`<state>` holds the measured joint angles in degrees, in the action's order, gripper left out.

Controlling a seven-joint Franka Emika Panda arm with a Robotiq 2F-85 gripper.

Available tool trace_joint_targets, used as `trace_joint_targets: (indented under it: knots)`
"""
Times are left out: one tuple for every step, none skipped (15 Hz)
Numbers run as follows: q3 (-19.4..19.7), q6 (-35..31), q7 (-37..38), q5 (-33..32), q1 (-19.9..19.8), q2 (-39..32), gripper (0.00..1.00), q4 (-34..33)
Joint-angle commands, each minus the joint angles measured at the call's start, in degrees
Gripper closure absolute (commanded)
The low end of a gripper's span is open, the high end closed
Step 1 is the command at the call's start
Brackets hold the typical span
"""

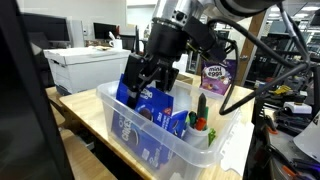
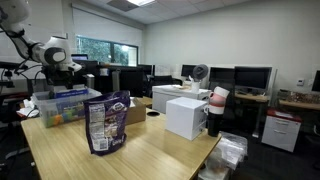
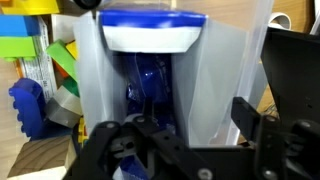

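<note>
Wrist view gives me the closest look. The open blue box point(image 3: 150, 70), with a white band under its blue top edge, stands upright and fills the middle of the picture, right in front of the gripper point(image 3: 170, 145). The dark fingers point(image 3: 250, 120) are spread wide, one over the box's open inside and the other outside its side wall. I cannot tell whether they press on it or only flank it. Coloured toy pieces point(image 3: 30, 100) lie just beside the box.

In an exterior view the gripper point(image 1: 148, 80) reaches down into the clear bin point(image 1: 215, 150), and the blue box point(image 1: 128, 88) stands upright inside, against the fingers. More blue packs point(image 1: 178, 122) lie in the bin near it, along with a cup of green and red markers point(image 1: 202, 115).

Beyond the bin, a purple bag point(image 1: 215, 75) stands on the wooden table point(image 1: 85, 105), with a white box point(image 1: 85, 65) further off. In an exterior view the bin point(image 2: 65, 105) sits near the table's far end, and the purple bag point(image 2: 107, 123) stands well in front of it.
</note>
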<state>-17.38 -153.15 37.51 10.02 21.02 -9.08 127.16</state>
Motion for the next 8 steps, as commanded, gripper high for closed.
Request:
trace_joint_targets:
  knots:
    - [-0.1, 1.2, -1.8, 0.1, 0.2, 2.8, 0.42, 0.9]
    - [-0.2, 1.2, -1.7, -0.1, 0.3, 3.0, 0.42, 0.7]
    - [-0.2, 1.3, -1.7, -0.4, 0.4, 3.1, 0.46, 0.6]
    - [-0.3, 1.4, -1.7, -0.6, 0.5, 3.3, 0.51, 0.5]
    - [-0.3, 1.4, -1.7, -0.7, 0.6, 3.5, 0.55, 0.5]
    - [-0.5, 1.3, -1.7, -0.6, 0.6, 3.7, 0.60, 0.5]
    - [-0.6, 1.2, -1.9, -0.3, 0.6, 3.8, 0.66, 0.6]
    - [-0.7, 1.1, -2.2, 0.1, 0.6, 3.9, 0.70, 0.6]
